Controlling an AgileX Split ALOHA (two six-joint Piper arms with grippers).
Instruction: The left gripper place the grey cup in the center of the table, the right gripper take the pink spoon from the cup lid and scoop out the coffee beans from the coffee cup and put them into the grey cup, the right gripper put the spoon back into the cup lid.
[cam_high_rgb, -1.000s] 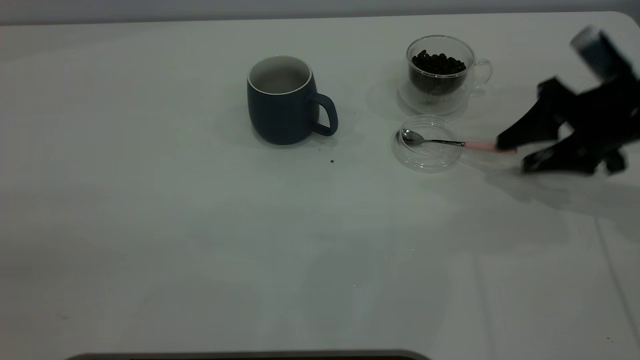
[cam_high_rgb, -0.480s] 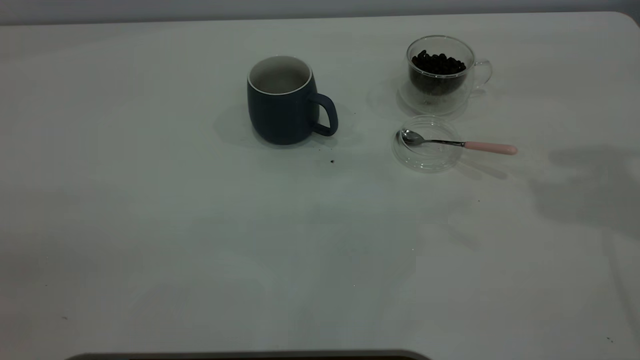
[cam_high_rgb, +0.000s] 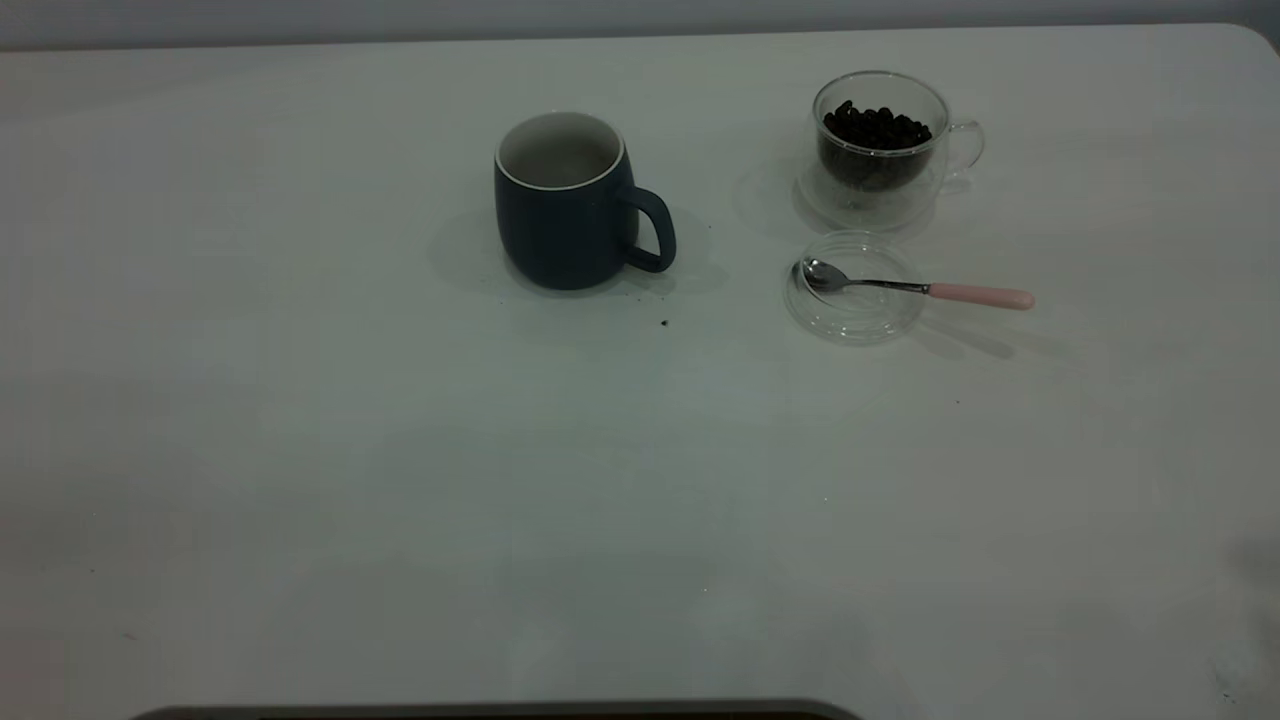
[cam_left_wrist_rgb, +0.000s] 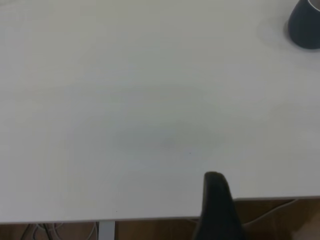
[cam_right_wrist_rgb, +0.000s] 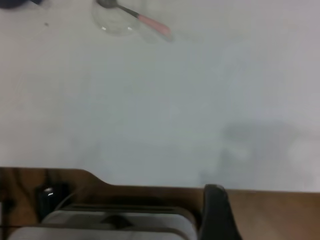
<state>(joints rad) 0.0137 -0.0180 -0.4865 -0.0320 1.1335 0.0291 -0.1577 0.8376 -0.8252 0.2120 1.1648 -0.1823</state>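
The grey cup (cam_high_rgb: 565, 200) stands upright near the table's middle, handle to the right; its edge shows in the left wrist view (cam_left_wrist_rgb: 306, 25). The coffee cup (cam_high_rgb: 880, 150) with coffee beans (cam_high_rgb: 877, 128) stands at the back right. In front of it lies the cup lid (cam_high_rgb: 855, 290), with the pink spoon (cam_high_rgb: 915, 288) resting bowl-in, handle pointing right. Lid (cam_right_wrist_rgb: 112, 22) and spoon (cam_right_wrist_rgb: 140, 17) also show far off in the right wrist view. Neither gripper is in the exterior view. Each wrist view shows a black part of its own gripper, left (cam_left_wrist_rgb: 216, 205) and right (cam_right_wrist_rgb: 216, 212), back at the table's edge.
The white table (cam_high_rgb: 400, 450) has a dark speck (cam_high_rgb: 664, 323) in front of the grey cup. Its rounded corner (cam_high_rgb: 1250, 35) is at the back right. A grey device (cam_right_wrist_rgb: 115, 220) sits below the table's edge in the right wrist view.
One second ago my right gripper was at the end of the spoon's pink handle. It has drawn away to the right, out of the exterior view. The spoon stays on the lid.
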